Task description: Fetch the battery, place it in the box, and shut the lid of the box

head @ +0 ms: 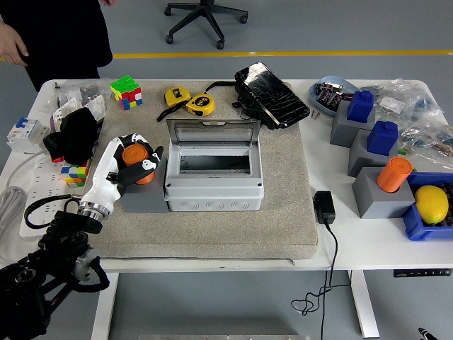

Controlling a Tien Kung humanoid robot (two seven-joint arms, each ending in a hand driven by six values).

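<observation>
Orange cylindrical battery (134, 155) in fingers (146, 167)

Box (212, 185): I see matt grey plastic; lid (211, 130) clear, glossy.
Battery (134, 157): smooth orange, plastic-looking.
Left hand (126, 164): glossy white shell, black fingers.
Mat (283, 205): beige, rough cloth.
Table (368, 244): smooth white.
Pouch (270, 95): black, shiny, crinkled.

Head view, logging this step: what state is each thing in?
Box: lid up, inside empty.
Orange battery: on its grey stand, left hand closed around it.
Second orange battery: upright in its grey block, untouched.
Right hand: only fingertips visible, at the bottom right edge.
</observation>
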